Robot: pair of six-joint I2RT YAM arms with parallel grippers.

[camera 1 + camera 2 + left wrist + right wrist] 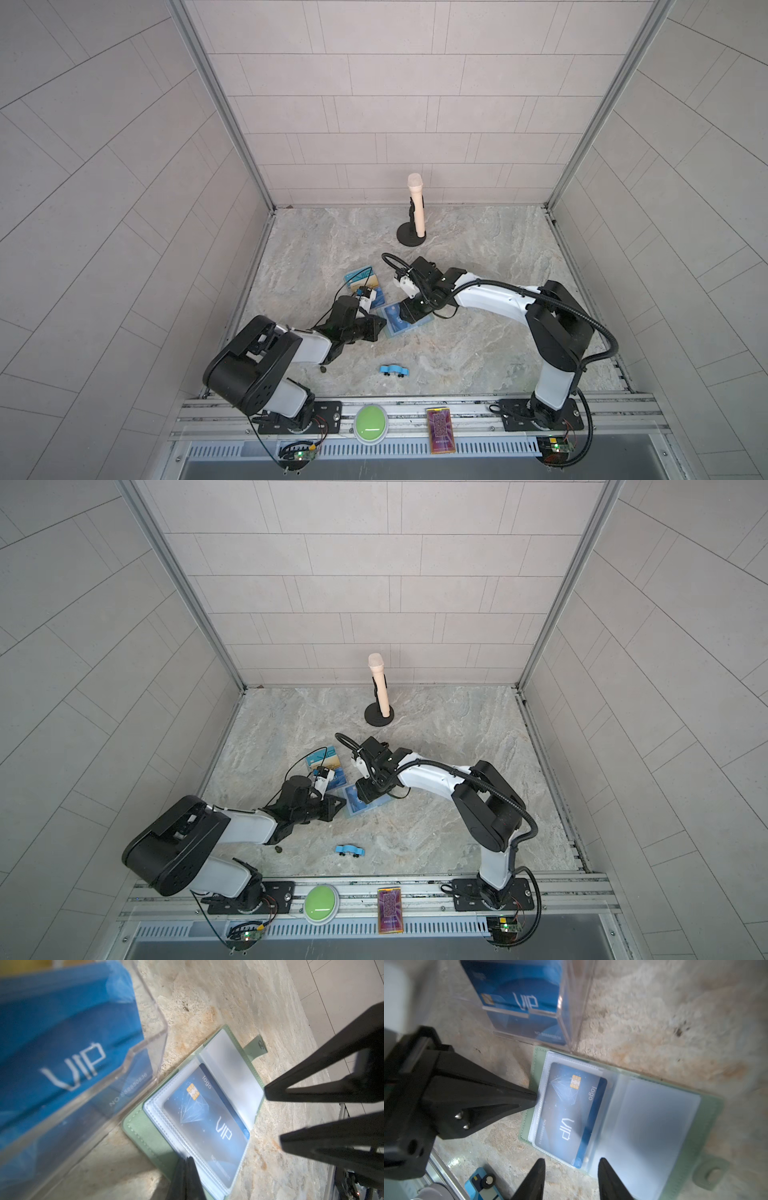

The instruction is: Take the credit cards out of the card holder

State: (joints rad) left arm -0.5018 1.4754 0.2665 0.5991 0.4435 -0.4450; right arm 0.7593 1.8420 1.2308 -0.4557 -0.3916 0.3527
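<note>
1. Closest to the lens in both top views, left arm point(253, 361) reaching in from 7 o'clock; left gripper point(534, 1098) clenched tight, nothing visible between the jaws, tip down on the outer edge of the card holder point(708, 1118).
2. Marble-patterned tabletop point(498, 249) under everything, tiled walls point(374, 104) on three sides.
3. From 5 o'clock, right arm point(557, 328), elbow near 3 o'clock, wrist bent over table centre; right gripper point(572, 1160) released, jaws apart, grasping nothing, fingertips straddling the card holder's fold at one end; contact impossible to judge.
4. Peach microphone point(417, 208) upright on black round-based stand point(409, 241) at 12 o'clock, well apart from the rest.
5. Clear acrylic tiered stand point(577, 1001) at 10 o'clock from the card holder, bright blue VIP card point(62, 1047) in a tier, one corner just beside the mint-green cover.
6. Mint-green card holder near table centre, a shade toward 7 o'clock, between both grippers; open and flat, clear sleeve pages up, snap tab sticking out on the side away from the left gripper.
7. Green dome button point(370, 422) on the front rail point(469, 409) at 6 o'clock.
8. Grey-blue credit card point(564, 1109) with gold chip, "logo" and "VIP" print, still inside a sleeve on the half nearest the left gripper.
9. Blue toy car point(394, 370) near the front edge, 6 o'clock from the card holder, apart from it.
</note>
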